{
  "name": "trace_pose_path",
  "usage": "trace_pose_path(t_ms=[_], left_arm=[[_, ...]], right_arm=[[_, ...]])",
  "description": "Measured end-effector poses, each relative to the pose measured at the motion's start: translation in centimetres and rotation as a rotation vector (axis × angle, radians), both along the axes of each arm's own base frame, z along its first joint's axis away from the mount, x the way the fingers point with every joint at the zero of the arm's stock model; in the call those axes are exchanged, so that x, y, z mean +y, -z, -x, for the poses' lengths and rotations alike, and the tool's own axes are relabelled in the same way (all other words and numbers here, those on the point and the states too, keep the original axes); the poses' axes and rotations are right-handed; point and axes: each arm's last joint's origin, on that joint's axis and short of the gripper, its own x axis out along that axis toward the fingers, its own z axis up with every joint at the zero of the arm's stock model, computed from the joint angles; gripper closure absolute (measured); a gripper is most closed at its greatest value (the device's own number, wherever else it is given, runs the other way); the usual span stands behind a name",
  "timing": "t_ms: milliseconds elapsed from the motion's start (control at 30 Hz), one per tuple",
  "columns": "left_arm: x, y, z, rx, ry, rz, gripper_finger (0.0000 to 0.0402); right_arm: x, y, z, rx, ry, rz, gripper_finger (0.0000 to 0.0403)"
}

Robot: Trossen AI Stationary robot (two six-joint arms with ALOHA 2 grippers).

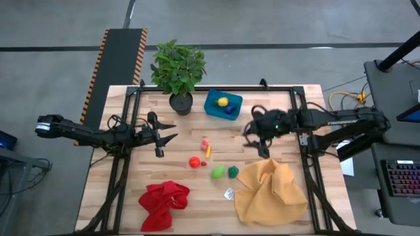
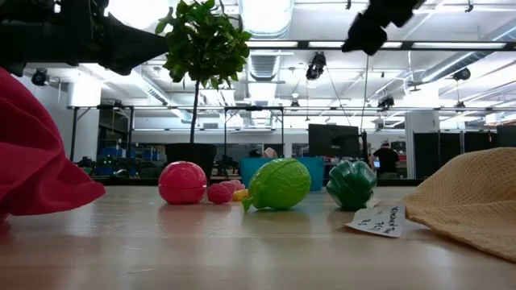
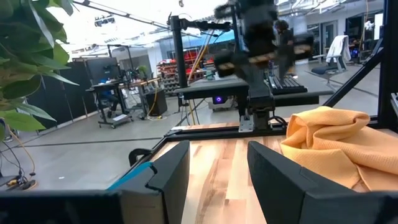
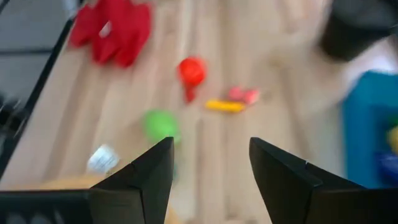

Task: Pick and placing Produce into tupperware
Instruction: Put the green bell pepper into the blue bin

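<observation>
Upper centre of the overhead frame: teal tupperware (image 1: 223,105) beside a potted plant (image 1: 178,72), holding a yellow piece (image 1: 223,101) and a blue one (image 1: 230,111). Mid-frame on bare wood: red fruit (image 1: 194,162), lime-green piece (image 1: 218,172), dark green piece (image 1: 233,172), pink piece (image 1: 205,143) and slim orange-yellow piece (image 1: 209,151). Right of centre: right gripper (image 1: 256,139), fingers parted, holding nothing, just above a mustard cloth (image 1: 271,192). Left of centre: left gripper (image 1: 168,132), partly open, empty. Lower left: red cloth (image 1: 164,203).
</observation>
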Motion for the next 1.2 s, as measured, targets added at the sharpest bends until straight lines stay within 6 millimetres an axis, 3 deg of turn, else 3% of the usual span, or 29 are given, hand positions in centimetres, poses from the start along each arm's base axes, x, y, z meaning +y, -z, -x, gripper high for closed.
trace_pose_path(t_ms=[133,333,500,667,1000,1200], left_arm=[[0.0,0.0,0.0,0.000,0.000,0.000,0.0253],[0.0,0.0,0.0,0.003,0.001,0.004,0.0253],[0.0,0.1,-0.1,0.009,0.001,0.004,0.0253],[0.0,0.2,-0.1,0.013,0.001,0.004,0.0253],[0.0,-0.4,0.0,-0.016,0.001,0.006,0.0253],[0.0,-0.3,-0.1,-0.013,0.001,0.005,0.0253]], right_arm=[[0.9,2.2,-0.1,0.081,-0.036,-0.019,0.0202],[1.9,3.6,-1.6,0.126,-0.070,-0.013,0.0202],[4.3,4.1,-2.9,0.126,-0.178,0.020,0.0202],[6.3,5.7,-4.0,0.183,-0.258,0.047,0.0202],[6.9,7.8,-6.9,0.274,-0.221,0.179,0.0202],[7.0,7.4,-7.5,0.342,-0.178,0.169,0.0186]])
